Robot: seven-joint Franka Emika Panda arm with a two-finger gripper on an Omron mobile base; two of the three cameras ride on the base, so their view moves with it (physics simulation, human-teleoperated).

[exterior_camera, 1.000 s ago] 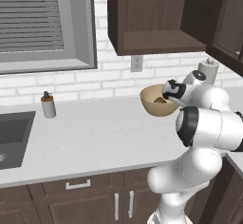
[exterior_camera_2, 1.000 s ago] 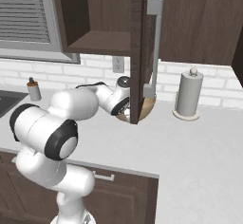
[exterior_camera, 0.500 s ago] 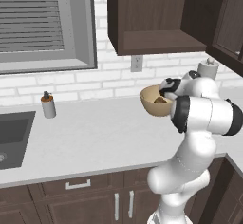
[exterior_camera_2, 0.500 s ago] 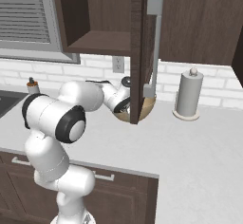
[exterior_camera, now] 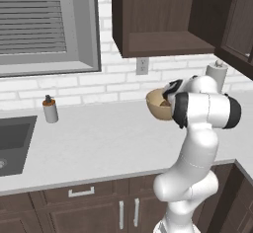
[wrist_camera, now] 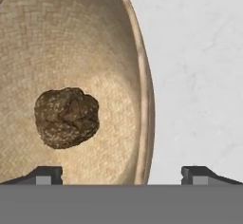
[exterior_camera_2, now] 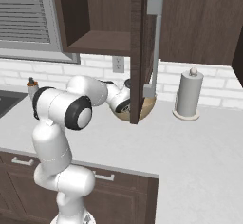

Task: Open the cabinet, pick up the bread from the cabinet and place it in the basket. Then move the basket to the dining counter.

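Resting in basket (wrist_camera: 71,33), bread (wrist_camera: 66,117), claw (wrist_camera: 121,174) spread

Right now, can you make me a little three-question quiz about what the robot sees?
1. True or false: the bread lies inside the basket.
2. What straddles the basket's rim in the hand view? A) the open tool B) a spoon C) a lid
3. Fill in: in the right base view, the towel roll stands on the counter to the ____ of the open cabinet door.

Key: 1 true; 2 A; 3 right.
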